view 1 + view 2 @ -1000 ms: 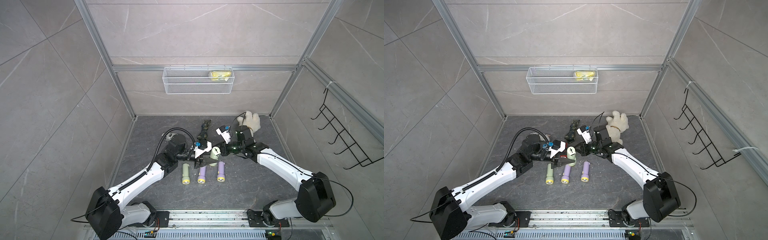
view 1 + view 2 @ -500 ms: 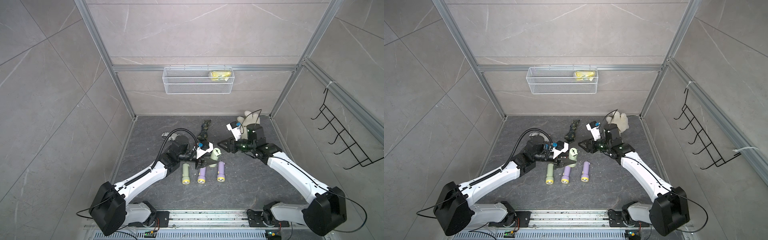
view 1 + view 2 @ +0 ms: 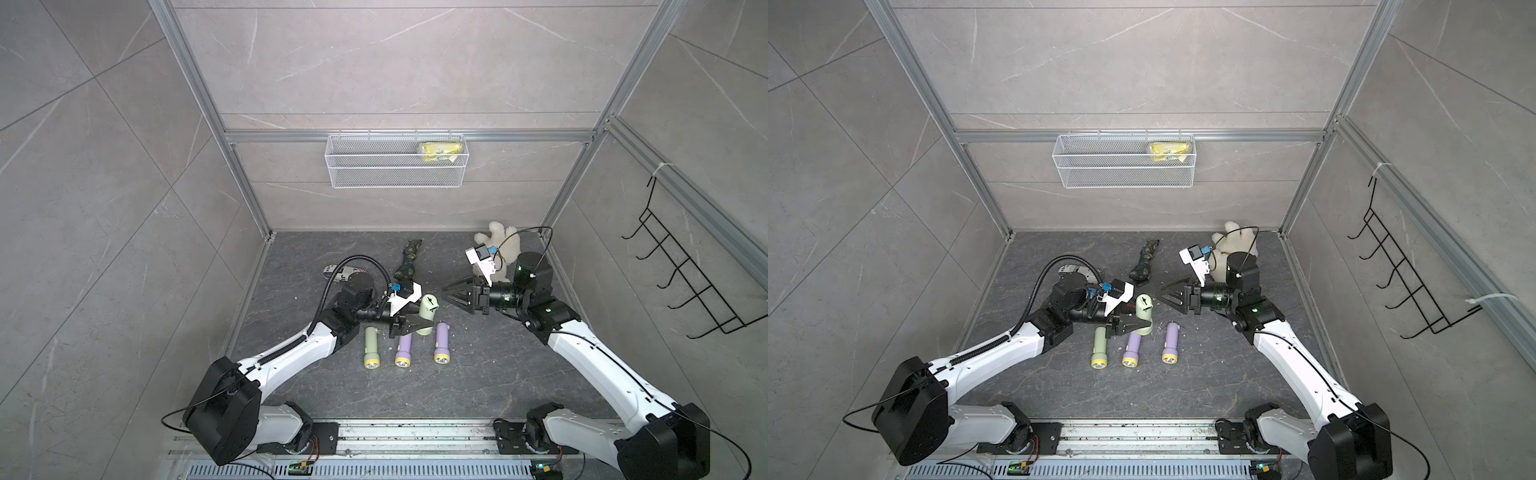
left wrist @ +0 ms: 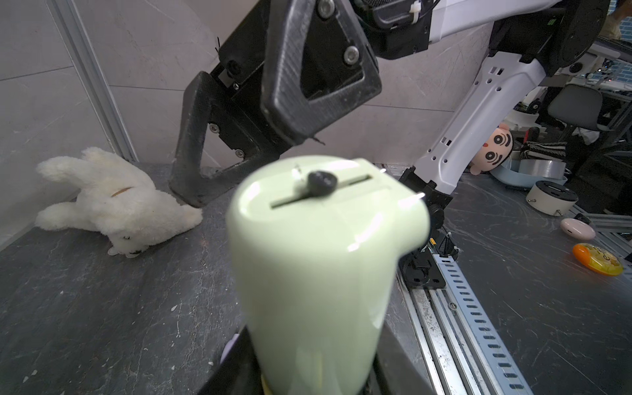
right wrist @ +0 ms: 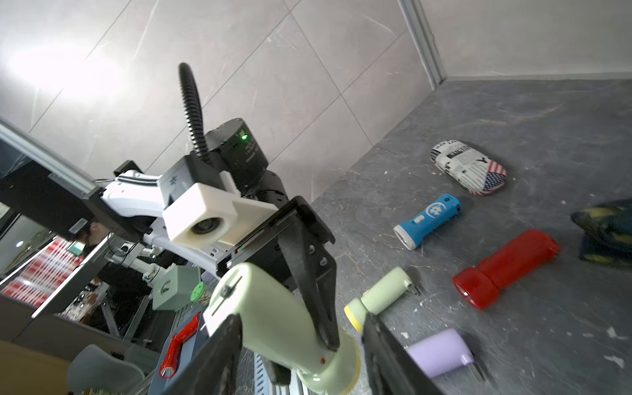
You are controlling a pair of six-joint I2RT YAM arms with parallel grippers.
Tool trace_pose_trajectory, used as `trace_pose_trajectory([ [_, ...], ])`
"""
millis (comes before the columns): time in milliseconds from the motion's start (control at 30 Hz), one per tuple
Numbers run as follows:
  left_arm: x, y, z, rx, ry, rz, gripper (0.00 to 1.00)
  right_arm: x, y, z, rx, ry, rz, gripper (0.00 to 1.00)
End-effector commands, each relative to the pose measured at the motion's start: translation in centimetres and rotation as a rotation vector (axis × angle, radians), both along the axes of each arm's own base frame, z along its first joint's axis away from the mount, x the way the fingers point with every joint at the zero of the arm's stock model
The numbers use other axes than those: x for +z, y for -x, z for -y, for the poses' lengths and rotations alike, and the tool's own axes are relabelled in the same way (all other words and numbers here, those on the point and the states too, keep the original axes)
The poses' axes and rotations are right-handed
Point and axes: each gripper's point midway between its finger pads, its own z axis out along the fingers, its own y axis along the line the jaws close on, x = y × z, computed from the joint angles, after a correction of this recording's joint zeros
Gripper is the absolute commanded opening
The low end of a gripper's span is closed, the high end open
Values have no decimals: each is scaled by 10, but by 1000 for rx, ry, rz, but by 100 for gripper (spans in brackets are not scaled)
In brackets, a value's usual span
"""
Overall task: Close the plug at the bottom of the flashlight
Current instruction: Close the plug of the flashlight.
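My left gripper (image 3: 415,325) (image 3: 1128,325) is shut on a pale green flashlight (image 3: 428,311) (image 3: 1144,311) near its yellow-rimmed head, and holds it above the floor with the base turned toward the right arm. In the left wrist view the flashlight (image 4: 321,260) fills the middle. Its flat base shows a slot with a small black knob (image 4: 321,183); I cannot tell how the plug sits. My right gripper (image 3: 444,293) (image 3: 1160,296) (image 5: 301,319) stands open a short way from the base, touching nothing.
Three flashlights lie in a row on the floor: a green one (image 3: 371,347) and two purple ones (image 3: 404,349) (image 3: 441,345). A blue flashlight (image 5: 427,220) and a red one (image 5: 506,270) lie behind the left arm. A white plush (image 3: 498,245), a camouflage pouch (image 3: 409,262) and a wall basket (image 3: 395,174) are further back.
My right gripper has opened and drawn back to the right, away from the flashlight's base. The left gripper still holds the flashlight, shifted slightly.
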Motion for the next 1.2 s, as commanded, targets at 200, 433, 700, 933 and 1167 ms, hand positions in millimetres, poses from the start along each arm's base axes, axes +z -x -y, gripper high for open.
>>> trace_pose_trajectory([
  [200, 24, 4, 2, -46, 64, 29, 0, 23, 13, -14, 165, -132, 8, 60],
  [433, 24, 2, 4, -48, 50, 15, 0, -8, 23, -27, 146, 60, 29, 60],
  [700, 25, 1, 5, -47, 51, 15, 0, -15, 21, -28, 144, 82, 14, 52],
  [933, 25, 7, 5, -71, 44, 25, 0, -25, 15, -35, 152, 103, -2, 46],
  [1167, 25, 11, 5, -79, 32, 33, 0, -27, 9, -39, 160, 100, -13, 41],
])
